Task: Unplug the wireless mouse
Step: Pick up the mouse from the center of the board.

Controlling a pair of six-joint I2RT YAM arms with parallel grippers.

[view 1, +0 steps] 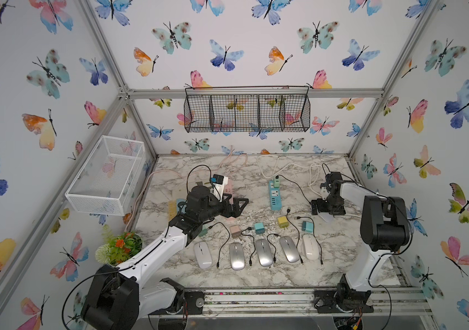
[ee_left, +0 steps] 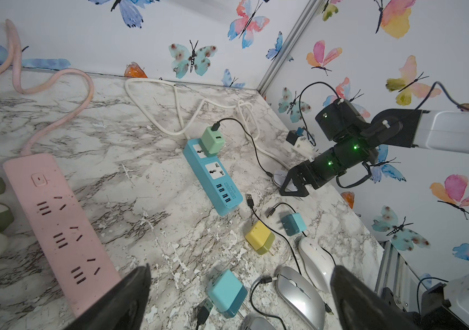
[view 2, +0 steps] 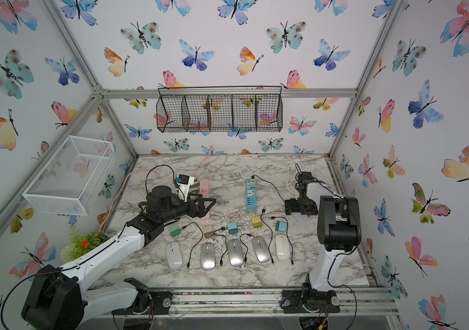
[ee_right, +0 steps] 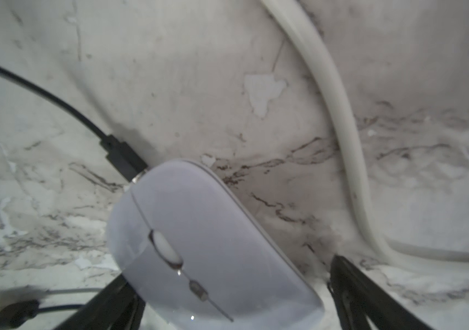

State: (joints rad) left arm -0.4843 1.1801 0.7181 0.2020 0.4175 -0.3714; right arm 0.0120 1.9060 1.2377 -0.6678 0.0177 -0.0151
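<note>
So the right hand (ee_right: 230, 271) is hovering wide open, straddling the white mouse (ee_right: 199, 243) on the tabletop (ee_right: 199, 85); its long axis is running away from the hand, plug (ee_right: 122, 155) sitting at the far end.

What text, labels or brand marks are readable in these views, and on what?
Nothing is legible.
On the blue power strip: a printed line above the USB ports, too small and blurred to read.
On the pink power strip: only a switch symbol, no words.
On the white mouse: no lettering shows.
</note>
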